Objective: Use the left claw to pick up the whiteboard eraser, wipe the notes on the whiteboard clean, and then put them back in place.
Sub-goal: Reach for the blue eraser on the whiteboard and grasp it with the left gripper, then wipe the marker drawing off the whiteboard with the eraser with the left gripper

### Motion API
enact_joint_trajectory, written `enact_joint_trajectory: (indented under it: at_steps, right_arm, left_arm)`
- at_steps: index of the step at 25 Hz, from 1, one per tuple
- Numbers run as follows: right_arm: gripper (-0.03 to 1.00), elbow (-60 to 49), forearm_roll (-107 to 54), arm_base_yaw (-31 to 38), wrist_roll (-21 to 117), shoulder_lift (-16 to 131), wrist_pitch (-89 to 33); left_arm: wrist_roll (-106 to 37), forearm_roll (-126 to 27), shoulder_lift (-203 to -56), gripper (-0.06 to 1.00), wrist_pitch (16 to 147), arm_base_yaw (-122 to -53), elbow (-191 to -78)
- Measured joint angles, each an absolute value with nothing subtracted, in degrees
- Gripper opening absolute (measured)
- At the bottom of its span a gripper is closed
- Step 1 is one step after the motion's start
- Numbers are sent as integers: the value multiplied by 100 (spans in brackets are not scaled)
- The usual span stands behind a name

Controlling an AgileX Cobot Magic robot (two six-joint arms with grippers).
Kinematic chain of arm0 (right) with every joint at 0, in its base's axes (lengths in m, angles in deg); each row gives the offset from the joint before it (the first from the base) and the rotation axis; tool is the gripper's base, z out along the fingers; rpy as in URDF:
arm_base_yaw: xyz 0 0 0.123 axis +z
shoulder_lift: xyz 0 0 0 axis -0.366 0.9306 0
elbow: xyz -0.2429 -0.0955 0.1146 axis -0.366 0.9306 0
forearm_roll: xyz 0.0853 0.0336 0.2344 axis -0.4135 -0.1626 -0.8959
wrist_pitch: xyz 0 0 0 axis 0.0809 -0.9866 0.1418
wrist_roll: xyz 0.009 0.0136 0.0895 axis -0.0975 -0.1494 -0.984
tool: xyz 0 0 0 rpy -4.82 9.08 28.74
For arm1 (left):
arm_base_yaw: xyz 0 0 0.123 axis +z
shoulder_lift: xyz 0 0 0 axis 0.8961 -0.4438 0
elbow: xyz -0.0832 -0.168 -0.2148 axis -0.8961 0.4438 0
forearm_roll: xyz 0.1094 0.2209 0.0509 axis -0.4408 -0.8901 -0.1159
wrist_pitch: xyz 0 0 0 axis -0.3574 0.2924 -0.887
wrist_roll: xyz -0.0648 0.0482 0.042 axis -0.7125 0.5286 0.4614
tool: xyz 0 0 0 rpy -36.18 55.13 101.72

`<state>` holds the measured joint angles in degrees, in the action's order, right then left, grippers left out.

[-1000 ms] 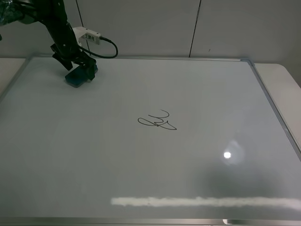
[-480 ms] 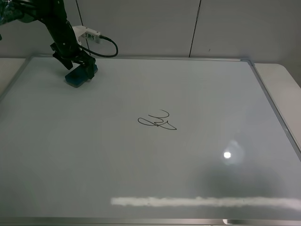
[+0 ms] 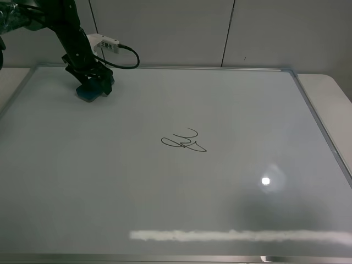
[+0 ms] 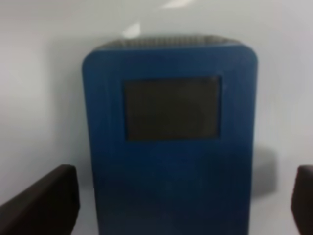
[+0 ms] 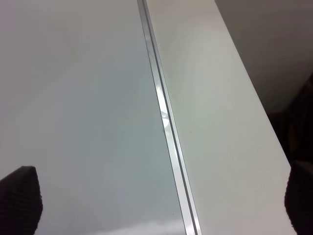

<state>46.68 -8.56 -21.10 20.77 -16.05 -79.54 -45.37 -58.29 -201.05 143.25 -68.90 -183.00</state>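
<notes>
The whiteboard [image 3: 165, 203] fills the exterior high view. The notes [image 3: 185, 141], a small black squiggle, sit near its middle. The teal whiteboard eraser [image 3: 86, 95] lies flat on the board at the far left corner. My left claw [image 3: 94, 83] is down over it. In the left wrist view the eraser [image 4: 171, 147] lies between the two black fingers [image 4: 39, 203], with a gap showing on each side, so the left claw [image 4: 183, 196] is open around it. My right gripper [image 5: 160, 198] is open and empty above the board's right frame [image 5: 164, 122]; it is out of the exterior high view.
A white labelled box [image 3: 104, 42] and a black cable [image 3: 131, 58] hang off the left arm over the board's far edge. A white table surface [image 3: 330, 93] lies to the right of the frame. A bright glare streak [image 3: 236, 235] runs along the near part of the board.
The left claw has shifted slightly right and come down lower over the eraser. The eraser and the notes have not moved.
</notes>
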Motion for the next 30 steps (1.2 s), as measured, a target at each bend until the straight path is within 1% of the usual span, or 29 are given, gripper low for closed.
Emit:
enact_joint_trajectory:
  at_steps: [2, 4, 6, 7, 12, 20, 24, 30]
  right_arm:
    - [99, 4668, -856, -2110, 2077, -1605, -7954]
    - [99, 4668, -856, -2110, 2077, -1605, -7954]
    - [99, 4668, -856, -2110, 2077, -1605, -7954]
    - [99, 4668, -856, -2110, 2077, -1605, -7954]
    - [99, 4668, -856, -2110, 2077, -1605, -7954]
    - [99, 4668, -856, -2110, 2077, -1605, -7954]
    - [99, 4668, -856, -2110, 2077, -1605, -7954]
    - [99, 4668, -856, -2110, 2077, -1605, -7954]
  left_arm:
    - [-4537, -5829, -20116, 85, 14314, -6890, -18300]
    - [-4537, -5829, -20116, 81, 14303, -6890, -18300]
    - [-4537, -5829, -20116, 66, 14282, -6890, -18300]
    - [-4537, -5836, -20116, 54, 14267, -6890, -18300]
    - [-4614, -5854, -20116, 55, 14355, -6897, -18300]
    - [-5287, -5914, -19858, 55, 14673, -7081, -18300]
    - [-5821, -6179, -19517, 55, 14681, -7333, -18300]
    - [-6310, -6325, -19007, 55, 14690, -7914, -18265]
